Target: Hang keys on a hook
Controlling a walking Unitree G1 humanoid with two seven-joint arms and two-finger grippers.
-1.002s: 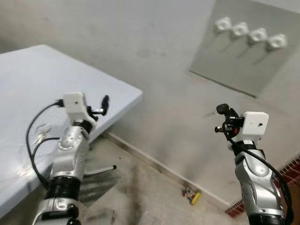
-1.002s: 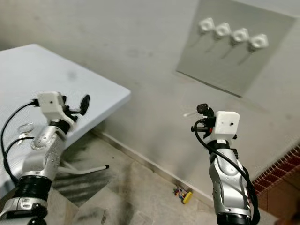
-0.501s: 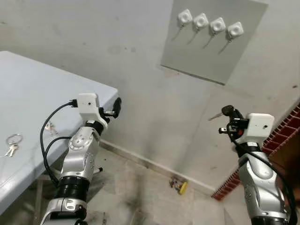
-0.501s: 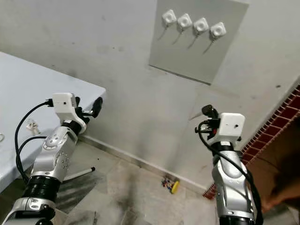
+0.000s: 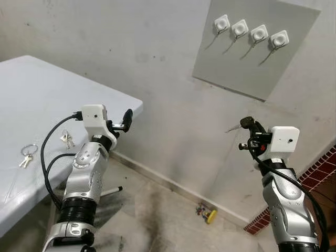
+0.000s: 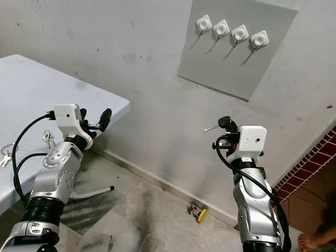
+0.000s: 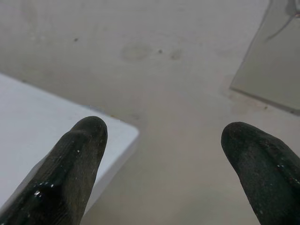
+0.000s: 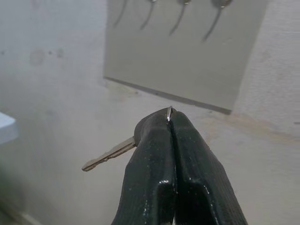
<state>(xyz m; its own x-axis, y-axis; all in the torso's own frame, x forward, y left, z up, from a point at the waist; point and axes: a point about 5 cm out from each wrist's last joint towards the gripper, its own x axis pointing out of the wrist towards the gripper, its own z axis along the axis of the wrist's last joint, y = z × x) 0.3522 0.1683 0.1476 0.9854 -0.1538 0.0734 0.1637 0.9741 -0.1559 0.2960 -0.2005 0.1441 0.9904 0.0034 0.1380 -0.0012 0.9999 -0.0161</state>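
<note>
Right gripper (image 8: 171,123) pinching key (image 8: 108,153) by ring, fingers closed tight, blade sticking sideways. Key likely light, stiff, slippery; ring looking best hold. Left gripper (image 7: 164,154) hovering, fingers spread, empty. Tabletop (image 5: 37,105) bearing spare keys (image 5: 25,156). Hooks (image 5: 251,35) waiting on wall board beyond.

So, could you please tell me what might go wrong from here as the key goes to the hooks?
1. The right gripper pinches the small black-headed key with just a sliver of its ring exposed, so threading it may fail.
2. The four white wall hooks sit well above the gripper; a long reach could loosen the key.
</note>
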